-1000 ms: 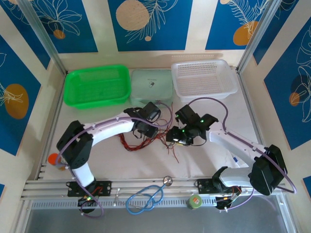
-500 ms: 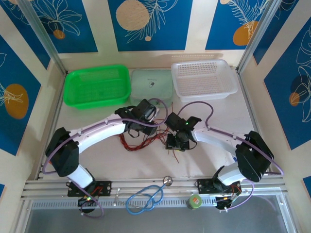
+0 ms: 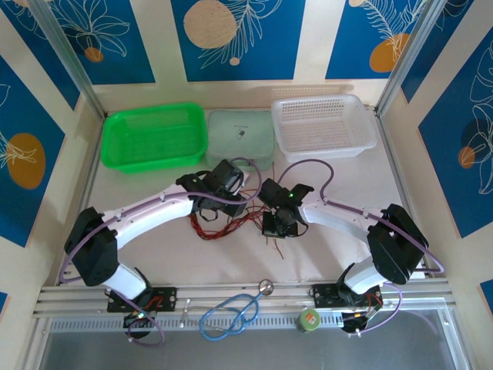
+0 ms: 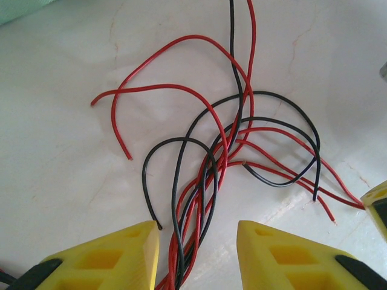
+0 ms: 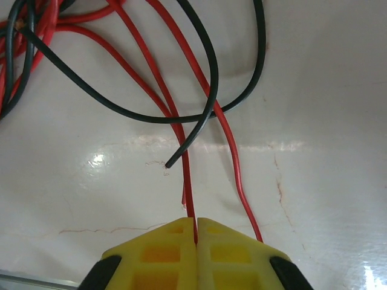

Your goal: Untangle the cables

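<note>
**A:** What lies nearest the arm bases?

**B:** A looped blue stethoscope point(image 3: 227, 314) on the metal rail point(image 3: 77, 293) at the near edge. To its right is a small round green roll point(image 3: 310, 320).

**A:** And beyond that?

**B:** The white marbled table point(image 3: 192, 258). The thin red and black cables point(image 3: 231, 223) lie in a loose tangle at its middle, between the two arms' ends.

**A:** What about the left tool point(image 3: 209, 206)?

**B:** It is at the left side of the tangle. In the left wrist view its yellow fingers point(image 4: 106, 254) stand apart. A twisted bunch of the cables runs through the gap without filling it, so nothing is pinched there. Past the fingertips the strands fan out in loops over the table.

**A:** The right tool point(image 3: 275, 229)?

**B:** It is at the right side of the tangle. In the right wrist view its yellow fingers point(image 5: 163, 254) are pressed together with one red strand point(image 5: 188, 181) nipped between the tips. A second red strand passes just right of them, unheld. A black strand's cut end point(image 5: 168, 164) lies on the table just beyond the tips.

**A:** And farthest away?

**B:** Three containers stand in a row along the back edge. On the left is a green plastic mesh basket point(image 3: 154, 139). In the middle is a pale green lidded box point(image 3: 240, 137). On the right is a white plastic mesh basket point(image 3: 323, 123). The tangle lies in front of the pale box, apart from it.
</note>
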You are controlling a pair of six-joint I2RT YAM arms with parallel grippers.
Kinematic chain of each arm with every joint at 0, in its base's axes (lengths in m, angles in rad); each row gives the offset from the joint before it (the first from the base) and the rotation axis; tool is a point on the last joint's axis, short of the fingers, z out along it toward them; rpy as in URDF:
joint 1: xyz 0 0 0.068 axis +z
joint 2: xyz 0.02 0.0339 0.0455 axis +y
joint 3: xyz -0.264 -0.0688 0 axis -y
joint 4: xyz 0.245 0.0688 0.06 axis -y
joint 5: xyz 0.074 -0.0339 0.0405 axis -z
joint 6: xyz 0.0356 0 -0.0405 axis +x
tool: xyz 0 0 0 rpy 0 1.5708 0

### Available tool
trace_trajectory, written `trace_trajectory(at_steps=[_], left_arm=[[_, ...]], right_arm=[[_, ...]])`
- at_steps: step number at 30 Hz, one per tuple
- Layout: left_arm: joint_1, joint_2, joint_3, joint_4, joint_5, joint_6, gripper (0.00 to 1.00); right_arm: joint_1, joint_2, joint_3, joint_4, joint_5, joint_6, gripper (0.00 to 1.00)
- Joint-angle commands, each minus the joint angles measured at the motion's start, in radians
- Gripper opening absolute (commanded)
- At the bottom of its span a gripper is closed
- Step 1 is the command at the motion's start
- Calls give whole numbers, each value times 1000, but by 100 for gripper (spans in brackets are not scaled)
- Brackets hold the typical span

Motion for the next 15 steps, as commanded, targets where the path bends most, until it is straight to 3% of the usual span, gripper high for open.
trace_trajectory(at_steps=[1, 3, 9, 15], left_arm=[[-1, -41, -29, -1, 18, -21, 39], [-5, -61, -53, 7, 27, -15, 39], [-14, -156, -149, 81, 72, 16, 54], [-16, -208, -198, 191, 154, 48, 57]], right_arm=[[10, -30, 38, -55, 8, -6, 0], [8, -64, 64, -90, 27, -16, 0], [-37, -210, 194, -207, 53, -94, 0], [-182, -317, 281, -230, -91, -182, 0]])
